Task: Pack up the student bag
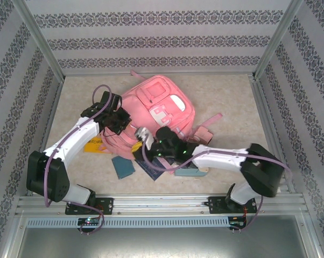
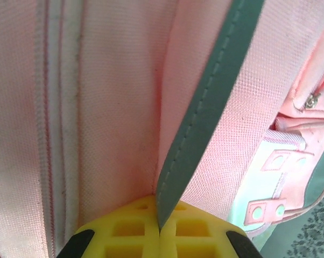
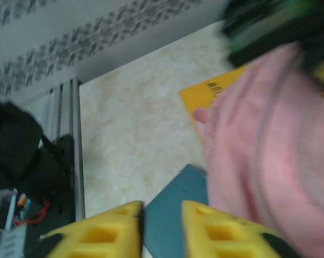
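The student bag (image 1: 159, 110), a big pink backpack, lies in the middle of the table with its front pockets up. My left gripper (image 1: 119, 121) is at the bag's left edge. In the left wrist view it (image 2: 161, 228) is shut on a grey-green trim strip (image 2: 205, 107) of the bag (image 2: 108, 107). My right gripper (image 1: 145, 137) hovers at the bag's near edge. Its yellow fingers (image 3: 113, 226) stand a little apart around the gripper's middle (image 3: 162, 207), with nothing between them. Beyond that gap a teal notebook (image 3: 175, 199) lies on the table beside the pink fabric (image 3: 269, 161).
Near the front of the bag lie a yellow book (image 1: 94, 145), the teal notebook (image 1: 122, 166), a dark blue book (image 1: 151, 169) and a pale blue item (image 1: 189, 172). A small pink pouch (image 1: 203, 134) sits right of the bag. Patterned walls and metal rails (image 1: 151, 201) enclose the table.
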